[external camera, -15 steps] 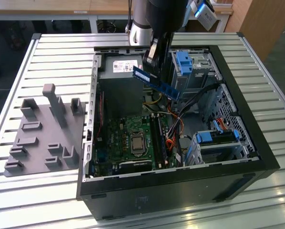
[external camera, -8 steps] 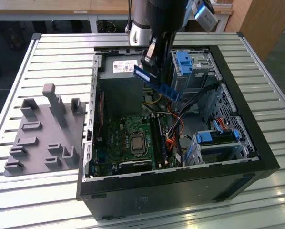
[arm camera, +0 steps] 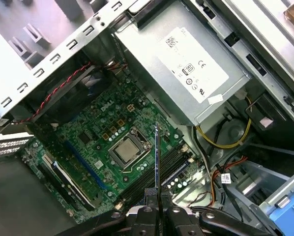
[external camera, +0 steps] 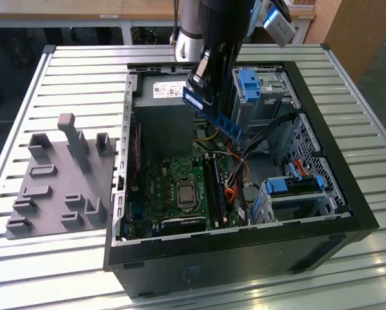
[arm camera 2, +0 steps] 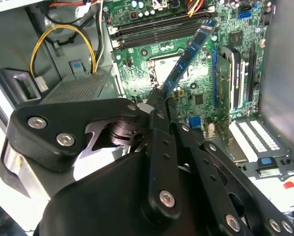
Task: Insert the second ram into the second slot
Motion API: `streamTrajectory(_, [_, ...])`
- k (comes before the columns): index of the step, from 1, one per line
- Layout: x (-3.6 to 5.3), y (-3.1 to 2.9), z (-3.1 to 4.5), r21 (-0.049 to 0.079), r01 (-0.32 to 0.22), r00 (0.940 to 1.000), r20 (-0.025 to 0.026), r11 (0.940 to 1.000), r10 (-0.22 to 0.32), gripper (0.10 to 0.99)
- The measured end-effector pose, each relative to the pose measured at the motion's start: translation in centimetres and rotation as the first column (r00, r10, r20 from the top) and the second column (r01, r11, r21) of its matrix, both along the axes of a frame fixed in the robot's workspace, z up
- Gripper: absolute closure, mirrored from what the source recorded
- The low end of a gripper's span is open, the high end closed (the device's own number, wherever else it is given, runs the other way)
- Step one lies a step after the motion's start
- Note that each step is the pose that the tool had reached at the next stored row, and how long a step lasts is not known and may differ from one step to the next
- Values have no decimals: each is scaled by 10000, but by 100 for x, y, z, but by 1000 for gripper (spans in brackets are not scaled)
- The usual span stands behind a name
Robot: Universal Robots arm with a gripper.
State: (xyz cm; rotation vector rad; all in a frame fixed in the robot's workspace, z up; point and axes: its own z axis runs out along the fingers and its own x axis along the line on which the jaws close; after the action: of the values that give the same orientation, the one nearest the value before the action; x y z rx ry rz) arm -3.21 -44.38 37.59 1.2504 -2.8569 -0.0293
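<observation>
The computer case [external camera: 244, 255] lies on its side on the slatted table [external camera: 83, 71] with the side panel off. The motherboard [external camera: 173, 184] therefore faces upward, and its memory slots [external camera: 217, 187] can be approached from above. A grey holding fixture [external camera: 57, 187] with upright posts stands beside the case, on the exterior view's left. The gripper [external camera: 199, 87] hangs over the open case, between the power supply [external camera: 161, 110] and the blue drive-bay clips [external camera: 250, 84]. Its fingers are closed flat against both faces of the second ram [external camera: 213, 115], clamping it near the middle of its length. The rest of the stick projects free on both sides of the fingertips [arm camera 2: 159, 101]. This mid-length grip probably leaves most of the module's length and its edges unobstructed for seating. In the exterior view the module slopes down toward the exterior view's right and sits well above the board, touching nothing else. In the second wrist view the second ram [arm camera 2: 186, 56] extends from the gripper [arm camera 2: 160, 98] across the processor socket [arm camera 2: 161, 66] toward the memory slots [arm camera 2: 157, 29]. In the first wrist view the second ram [arm camera: 157, 157] appears edge-on as a thin line rising from the gripper [arm camera: 157, 194], crossing the memory slots [arm camera: 169, 169] beside the processor socket [arm camera: 127, 150]. The module is not in any slot. Insertion is judged not yet begun.
</observation>
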Motion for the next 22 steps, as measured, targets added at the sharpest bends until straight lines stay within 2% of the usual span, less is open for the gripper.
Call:
streamTrajectory(5, [0, 0, 0, -29, 514, 9987, 1, 9987, -514, 949])
streamTrajectory(10, [0, 0, -1, -28, 1169, 9931, 0, 9931, -1169, 949])
streamTrajectory(15, [0, 0, -3, -29, 1774, 9841, 0, 9841, -1774, 949])
streamTrajectory(22, [0, 0, -5, -29, 2528, 9675, 0, 9675, -2528, 949])
